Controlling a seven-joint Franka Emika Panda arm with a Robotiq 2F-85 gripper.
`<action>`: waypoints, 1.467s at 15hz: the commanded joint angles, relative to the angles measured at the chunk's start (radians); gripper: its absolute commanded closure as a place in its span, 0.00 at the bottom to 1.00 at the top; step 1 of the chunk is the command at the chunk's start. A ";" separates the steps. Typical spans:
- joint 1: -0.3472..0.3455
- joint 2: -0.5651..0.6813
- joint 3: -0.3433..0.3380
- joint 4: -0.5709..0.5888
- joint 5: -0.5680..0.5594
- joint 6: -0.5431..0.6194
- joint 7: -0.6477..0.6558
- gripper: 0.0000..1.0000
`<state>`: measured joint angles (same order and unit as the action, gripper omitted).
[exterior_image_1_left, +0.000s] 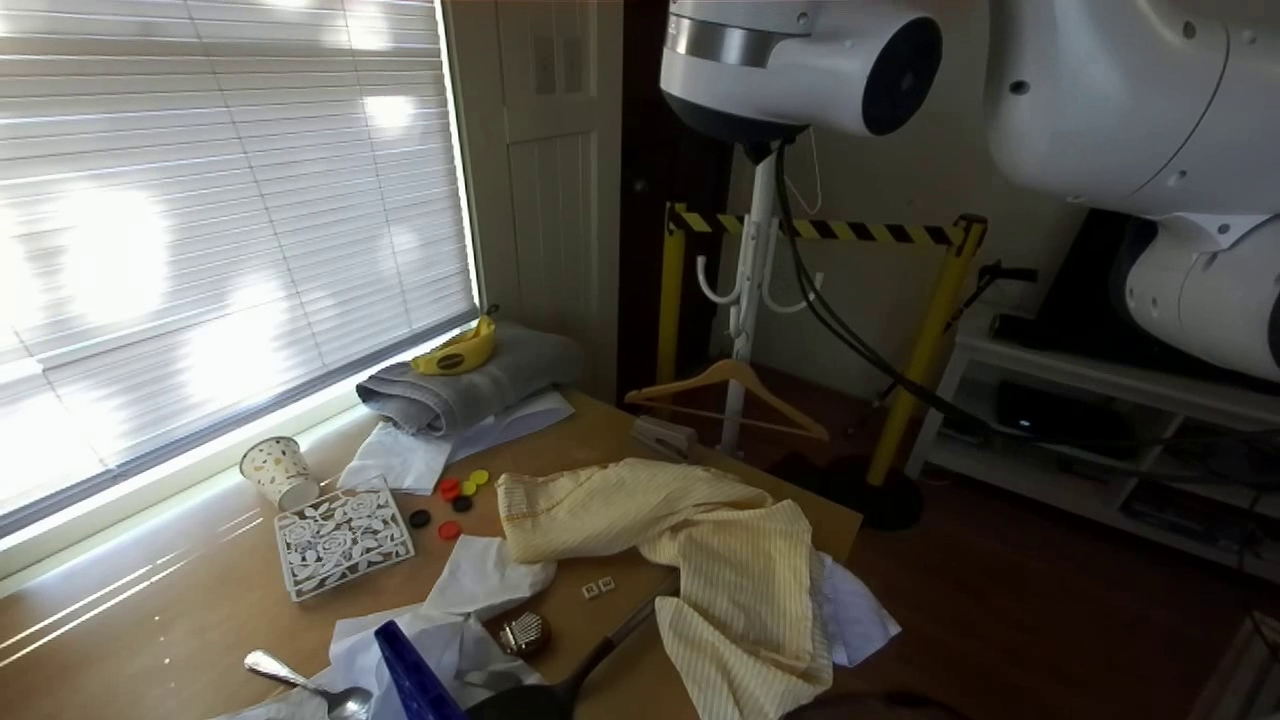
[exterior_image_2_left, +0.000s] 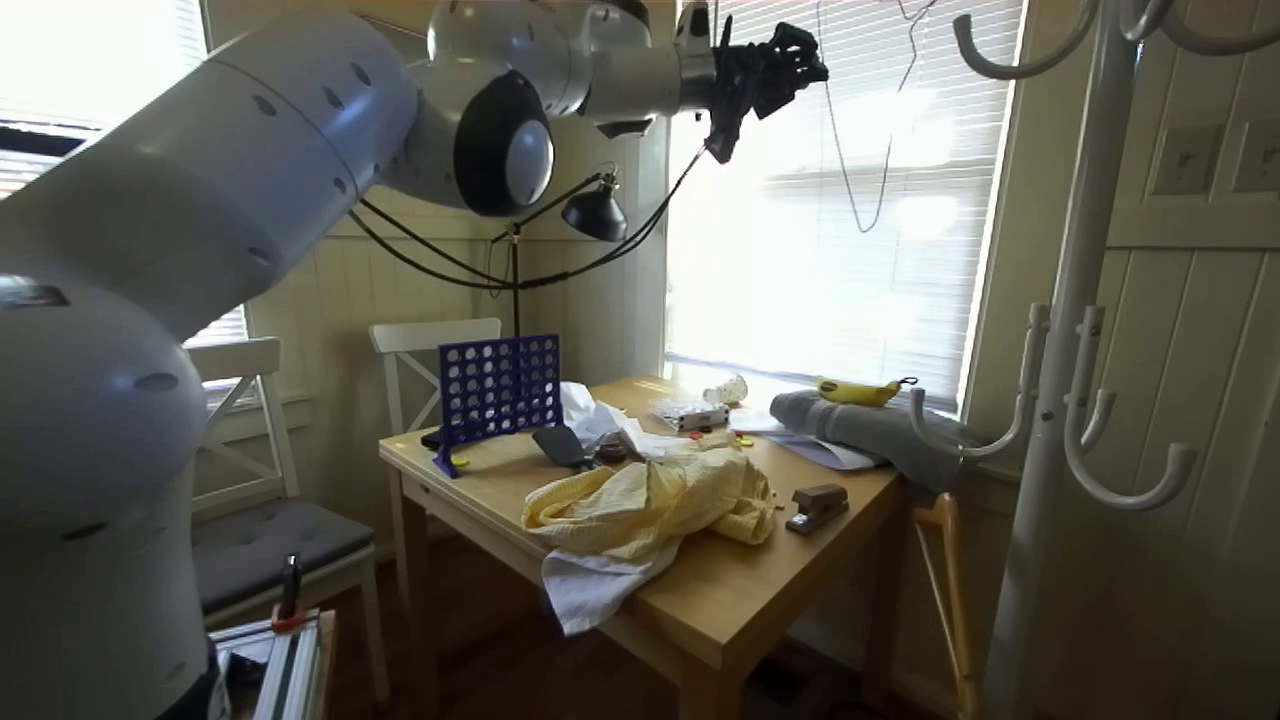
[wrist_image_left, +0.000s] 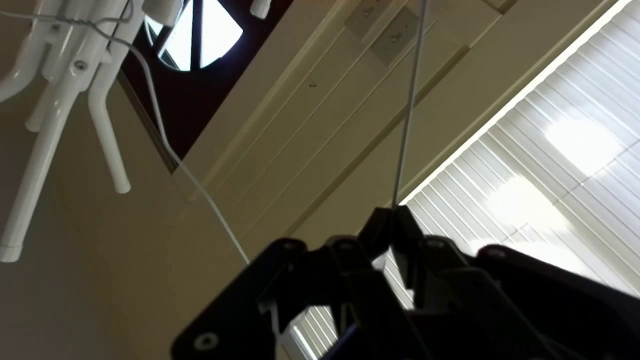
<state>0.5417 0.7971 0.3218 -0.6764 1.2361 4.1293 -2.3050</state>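
The pouch (exterior_image_1_left: 465, 350) lies on the towel (exterior_image_1_left: 530, 362) beside the window (exterior_image_1_left: 270, 170).

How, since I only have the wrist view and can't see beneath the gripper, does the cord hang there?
Observer: In an exterior view, the cord dips in a loop below the gripper.
Operator: Thanks. What's spread on the table?
Observer: A crumpled yellow cloth lies across the table, as both exterior views show.
Operator: And what sits near the window blinds I can see?
Observer: A yellow pouch rests on top of a grey towel there.
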 joint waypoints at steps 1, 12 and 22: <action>-0.025 -0.033 0.038 -0.076 0.053 0.018 0.012 0.98; 0.003 -0.057 0.015 -0.016 0.040 0.043 -0.040 0.98; -0.012 -0.091 0.071 -0.025 0.099 -0.105 -0.122 0.93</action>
<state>0.5294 0.7056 0.3925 -0.7017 1.3349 4.0239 -2.4267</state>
